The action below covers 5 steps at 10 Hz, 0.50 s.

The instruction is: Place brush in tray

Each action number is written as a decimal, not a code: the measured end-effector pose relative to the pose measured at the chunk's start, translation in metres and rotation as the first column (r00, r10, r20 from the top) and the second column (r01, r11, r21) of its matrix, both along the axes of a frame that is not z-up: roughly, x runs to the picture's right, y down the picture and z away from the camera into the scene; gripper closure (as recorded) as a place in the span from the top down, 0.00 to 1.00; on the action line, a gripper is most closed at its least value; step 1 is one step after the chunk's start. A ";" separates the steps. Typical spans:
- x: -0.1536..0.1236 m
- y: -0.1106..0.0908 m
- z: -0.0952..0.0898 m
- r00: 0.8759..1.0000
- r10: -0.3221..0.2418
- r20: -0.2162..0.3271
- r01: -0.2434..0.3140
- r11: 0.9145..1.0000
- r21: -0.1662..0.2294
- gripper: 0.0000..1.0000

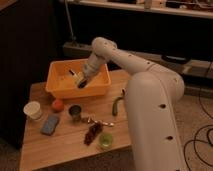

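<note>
The white arm's gripper [81,81] hung over the large orange-yellow plastic tray [56,88] at the far left of the wooden table [60,145]. Its jaws were mostly open, though I could not tell whether they were moving. The slim whitish-handled brush [73,74] lay in the tray, just beside the gripper.

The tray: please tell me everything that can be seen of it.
The tray is a large orange-yellow rectangular bin, plastic by its look, with raised walls and a rim. It stands upright on the far left part of the wooden table. The arm reaches in from the right and its tool is over the middle of it. A pale, slim thing, probably the brush, lies on the floor of the tray beside the tool. Nothing else shows inside.
</note>
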<state>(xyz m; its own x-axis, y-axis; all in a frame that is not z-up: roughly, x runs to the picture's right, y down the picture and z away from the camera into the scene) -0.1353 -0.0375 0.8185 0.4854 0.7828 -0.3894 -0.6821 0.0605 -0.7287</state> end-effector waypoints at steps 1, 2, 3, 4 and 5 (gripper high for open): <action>0.000 0.000 0.000 1.000 -0.001 0.007 0.001 1.000 0.002 0.80; -0.001 0.000 -0.002 1.000 0.000 0.017 0.000 1.000 0.003 0.80; -0.001 -0.002 -0.004 1.000 0.002 0.024 -0.002 1.000 0.006 0.80; 0.000 -0.002 -0.005 1.000 0.004 0.026 -0.004 1.000 0.007 0.80; -0.001 -0.002 -0.006 1.000 0.008 0.029 -0.008 1.000 0.008 0.80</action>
<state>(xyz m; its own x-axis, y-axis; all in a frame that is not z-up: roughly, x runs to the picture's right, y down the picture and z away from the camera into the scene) -0.1359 -0.0396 0.8128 0.4903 0.7895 -0.3692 -0.6611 0.0609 -0.7478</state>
